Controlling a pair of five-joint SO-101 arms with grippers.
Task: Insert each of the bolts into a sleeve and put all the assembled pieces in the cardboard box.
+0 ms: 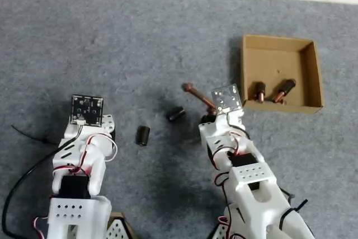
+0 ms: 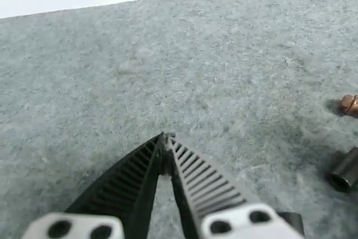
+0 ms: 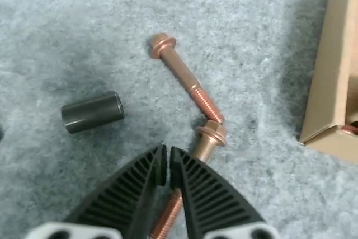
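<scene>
— What is left to be assembled?
— Near the cardboard box, one bolt is laid touching a second bolt. The right gripper is held clenched, empty, over the second bolt, likely for pickup. The left gripper, farther off, is clenched likewise.

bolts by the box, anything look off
Nothing broken. The far bolt touches the near bolt tip to head, making a bent line; the near bolt runs under the right gripper.
</scene>
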